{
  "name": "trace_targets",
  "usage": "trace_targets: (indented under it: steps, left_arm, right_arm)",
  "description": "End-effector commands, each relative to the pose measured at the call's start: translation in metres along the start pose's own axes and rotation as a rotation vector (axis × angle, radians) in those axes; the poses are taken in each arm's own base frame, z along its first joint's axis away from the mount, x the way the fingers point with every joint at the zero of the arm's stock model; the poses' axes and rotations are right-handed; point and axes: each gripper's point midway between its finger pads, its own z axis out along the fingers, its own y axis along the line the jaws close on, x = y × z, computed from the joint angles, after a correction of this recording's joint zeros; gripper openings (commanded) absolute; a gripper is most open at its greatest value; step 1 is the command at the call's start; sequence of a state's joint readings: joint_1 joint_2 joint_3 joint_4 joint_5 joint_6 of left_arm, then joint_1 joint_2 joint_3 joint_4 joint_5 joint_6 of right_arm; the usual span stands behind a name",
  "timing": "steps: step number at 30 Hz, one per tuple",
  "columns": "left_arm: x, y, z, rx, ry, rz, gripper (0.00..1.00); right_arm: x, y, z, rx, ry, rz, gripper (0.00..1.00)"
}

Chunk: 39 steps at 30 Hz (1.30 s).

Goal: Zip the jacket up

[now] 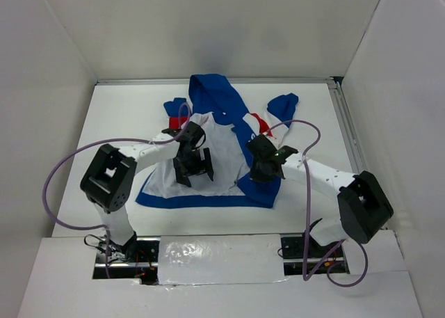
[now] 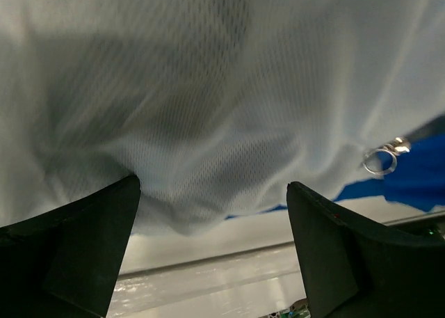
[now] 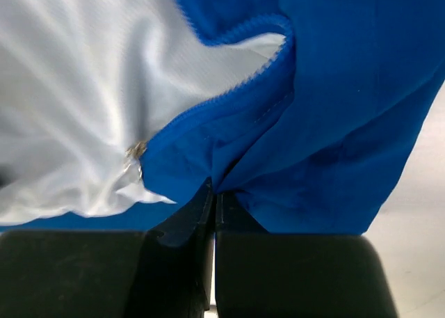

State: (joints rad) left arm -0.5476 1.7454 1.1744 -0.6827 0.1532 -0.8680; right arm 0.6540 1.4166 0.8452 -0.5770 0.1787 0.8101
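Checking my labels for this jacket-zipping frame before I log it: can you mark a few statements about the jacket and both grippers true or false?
1. The jacket lies open with its white lining up. True.
2. The left gripper is shut on the lining. False: its jaws stand open over the lining.
3. The right gripper is shut on blue fabric beside the zipper teeth. True.
4. The zipper is closed up to the hood. False: the front is unzipped.
5. A metal ring pull shows in the left wrist view. True.

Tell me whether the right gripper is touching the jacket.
Touching. The right wrist view shows the right gripper shut, its fingers pinching a blue fold of the jacket.
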Motion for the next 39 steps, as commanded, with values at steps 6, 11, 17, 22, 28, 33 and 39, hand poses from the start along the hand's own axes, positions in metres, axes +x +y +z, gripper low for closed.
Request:
trace_targets:
  steps: [6, 11, 17, 22, 28, 33, 39]
  left_arm:
    - [-0.010, -0.010, 0.046, -0.025, 0.068, -0.012, 0.99]
    - [-0.017, 0.004, 0.059, -0.117, 0.078, -0.073, 0.99]
    - [-0.023, 0.013, 0.049, -0.085, 0.074, -0.119, 0.99]
    - [-0.024, 0.006, 0.032, -0.058, 0.029, -0.083, 0.99]
    - [-0.010, -0.008, 0.014, -0.051, 0.008, -0.054, 0.99]
    - [0.002, -0.016, -0.015, -0.035, -0.033, -0.046, 0.99]
    - [0.016, 0.004, -0.055, -0.055, -0.099, -0.117, 0.99]
  right_arm:
    - [0.014, 0.030, -0.074, -0.333, 0.094, -0.210, 0.00]
    - [0.069, -0.003, -0.066, -0.355, 0.251, -0.279, 0.00]
    - [0.088, -0.040, -0.030, -0.156, 0.298, -0.170, 0.24]
    - [0.059, -0.028, -0.038, -0.154, 0.181, -0.160, 0.56]
    - [0.047, -0.016, -0.074, -0.215, 0.076, -0.172, 1.00]
    - [0.062, -0.005, -0.079, -0.253, 0.045, -0.113, 1.00]
    - [0.060, 0.025, -0.082, -0.402, -0.068, -0.013, 1.00]
